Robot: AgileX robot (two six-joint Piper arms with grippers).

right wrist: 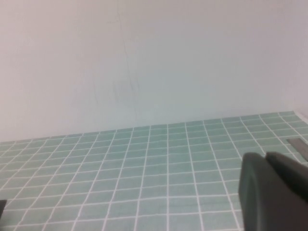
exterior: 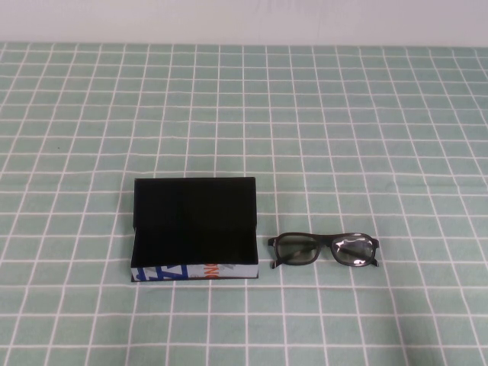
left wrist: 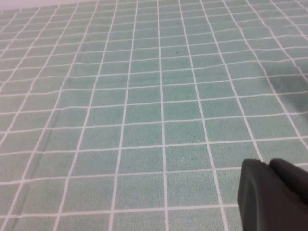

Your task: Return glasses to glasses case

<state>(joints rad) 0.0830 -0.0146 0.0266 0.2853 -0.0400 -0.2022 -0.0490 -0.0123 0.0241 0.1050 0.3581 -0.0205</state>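
Only the high view shows the task's things: the glasses case (exterior: pixel 194 229) sits left of the table's middle toward the near edge, lid flap standing up at the back, black lining exposed, white front edge with blue and orange print facing the camera. The glasses (exterior: pixel 325 249) lie just beside it on its right, apart from it, lenses upright, frame running left to right. Neither arm appears there. The left wrist view shows only bare cloth and a dark piece of the left gripper (left wrist: pixel 272 195) at one corner; whether its claw is apart or together I cannot tell. The right wrist view shows a like dark piece of the right gripper (right wrist: pixel 272 190), claw drawn together on nothing, raised and facing a plain pale wall (right wrist: pixel 144 62) beyond the table's far edge. The green tablecloth (exterior: pixel 366 114) with its white grid, slightly rippled, covers the whole table, with wide bare cloth behind and beside both things.
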